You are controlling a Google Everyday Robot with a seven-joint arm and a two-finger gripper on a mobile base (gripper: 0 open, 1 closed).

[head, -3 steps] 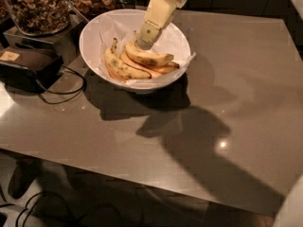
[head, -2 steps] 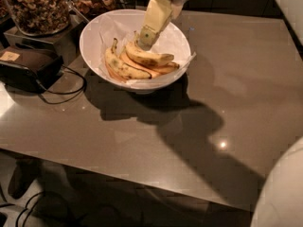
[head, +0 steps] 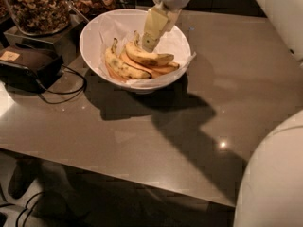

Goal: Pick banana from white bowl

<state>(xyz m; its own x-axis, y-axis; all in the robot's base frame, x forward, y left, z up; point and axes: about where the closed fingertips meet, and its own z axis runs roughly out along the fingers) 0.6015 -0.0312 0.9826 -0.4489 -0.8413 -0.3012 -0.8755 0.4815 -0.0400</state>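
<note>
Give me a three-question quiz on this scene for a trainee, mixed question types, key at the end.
1. True or false: the tool is parked far from the white bowl.
2. What stands beyond the bowl, at the picture's upper left? A) glass jar of nuts B) kettle C) stacked plates
3. Fill in: the tool's tip reaches down to the topmost ___ in the bowl.
Key: 1 false, the tool is down inside the bowl's rim; 2 A; 3 banana.
</note>
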